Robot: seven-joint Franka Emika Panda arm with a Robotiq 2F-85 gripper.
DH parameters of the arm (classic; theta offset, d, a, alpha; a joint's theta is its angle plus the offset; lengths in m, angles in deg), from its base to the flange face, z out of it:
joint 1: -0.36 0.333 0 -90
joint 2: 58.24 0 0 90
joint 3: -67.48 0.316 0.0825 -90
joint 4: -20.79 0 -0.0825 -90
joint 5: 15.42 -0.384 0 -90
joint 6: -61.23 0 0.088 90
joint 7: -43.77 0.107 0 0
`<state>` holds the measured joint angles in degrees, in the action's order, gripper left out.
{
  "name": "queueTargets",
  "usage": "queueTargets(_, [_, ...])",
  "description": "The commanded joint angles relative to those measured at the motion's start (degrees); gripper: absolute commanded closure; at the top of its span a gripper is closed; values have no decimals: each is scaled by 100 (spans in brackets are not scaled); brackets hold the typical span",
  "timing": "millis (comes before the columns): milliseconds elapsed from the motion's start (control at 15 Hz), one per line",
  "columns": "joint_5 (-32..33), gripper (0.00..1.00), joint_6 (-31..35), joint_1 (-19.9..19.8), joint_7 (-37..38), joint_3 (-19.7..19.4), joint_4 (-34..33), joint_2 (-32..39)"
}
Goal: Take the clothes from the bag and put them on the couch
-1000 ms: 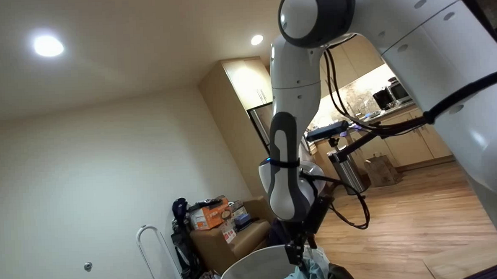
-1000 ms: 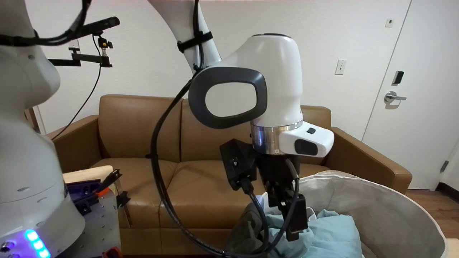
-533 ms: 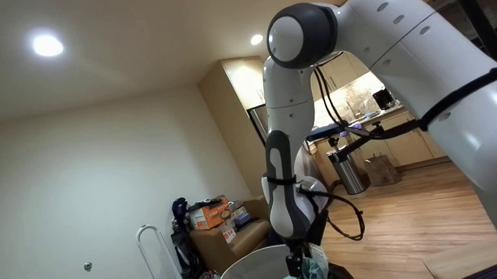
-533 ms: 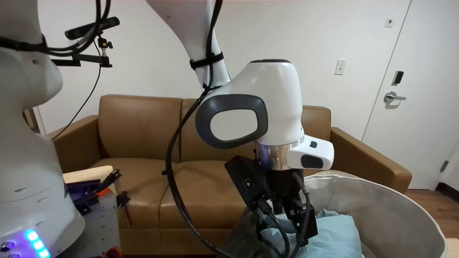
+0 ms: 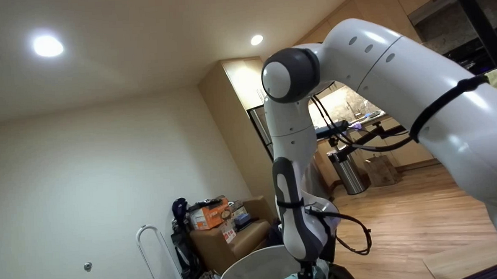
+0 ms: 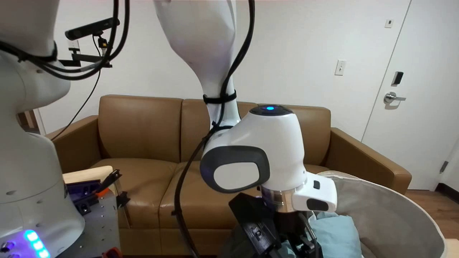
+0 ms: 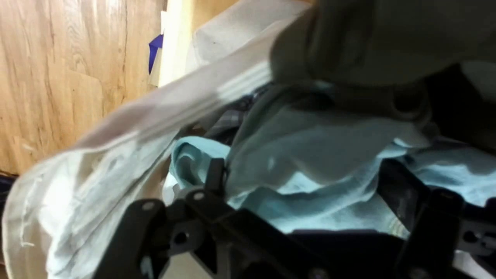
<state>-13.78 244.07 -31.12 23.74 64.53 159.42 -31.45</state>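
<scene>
In the wrist view your gripper (image 7: 306, 182) is spread wide, one finger near 7 o'clock and the other between 3 and 4, and light blue cloth (image 7: 333, 213) fills the space between them; you can't tell whether either finger bears on it. Above that gap, grey cloth (image 7: 294, 151) lies over the blue. The blue shows as a crumpled band running roughly from 9 o'clock to just past 3, but its ends are hidden, so its true long axis can't be read. It lies in the bag (image 6: 398, 215), at 4 o'clock in an exterior view, round mouth facing up. There the couch (image 6: 140, 129) stands behind, and your gripper sits low at 5 o'clock, tips out of sight.
</scene>
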Motion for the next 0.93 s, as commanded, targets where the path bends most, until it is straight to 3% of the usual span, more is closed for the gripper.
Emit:
queueTargets(0, [379,26,245,-148,40,-143,-263,349])
queueTargets(133, [475,41,269,-99,95,-248,-315,387])
queueTargets(400, [486,67,227,-235,176,-40,-320,298])
queueTargets(600, [454,87,102,-481,204,331,-317,169])
queueTargets(867, [403,96,-104,-1162,256,1176,-377,-140])
